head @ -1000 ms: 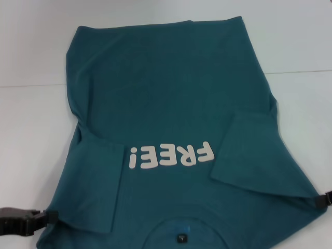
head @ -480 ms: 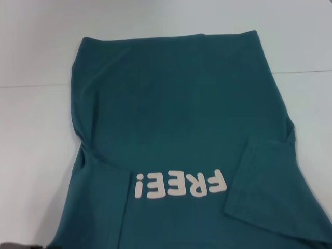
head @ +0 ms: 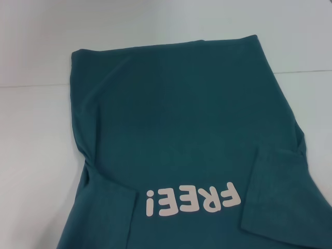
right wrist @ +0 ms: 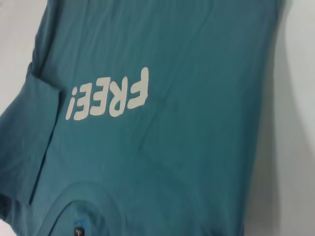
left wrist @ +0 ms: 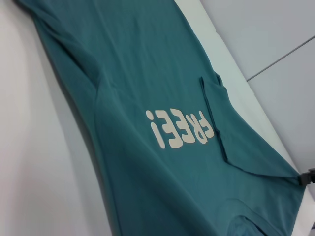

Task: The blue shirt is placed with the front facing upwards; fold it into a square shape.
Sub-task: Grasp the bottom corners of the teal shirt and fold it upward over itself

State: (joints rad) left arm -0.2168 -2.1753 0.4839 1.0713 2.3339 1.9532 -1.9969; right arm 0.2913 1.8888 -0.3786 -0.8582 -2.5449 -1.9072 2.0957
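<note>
A blue shirt [head: 181, 135] lies front-up on a white table [head: 36, 135], its hem at the far side and its chest toward the robot, with the cream "FREE!" lettering [head: 193, 199] reading upside down in the head view. Both short sleeves are folded inward over the body, the right sleeve [head: 280, 192] lying as a flat panel just beside the lettering. The right wrist view shows the round neckline [right wrist: 78, 206] and a small dark collar label [right wrist: 77, 231] below the print. In the left wrist view a dark gripper tip [left wrist: 307, 176], apparently the right arm's, touches the shirt's far edge; whether its jaws are open or clamped cannot be told. The left gripper appears in no view.
</note>
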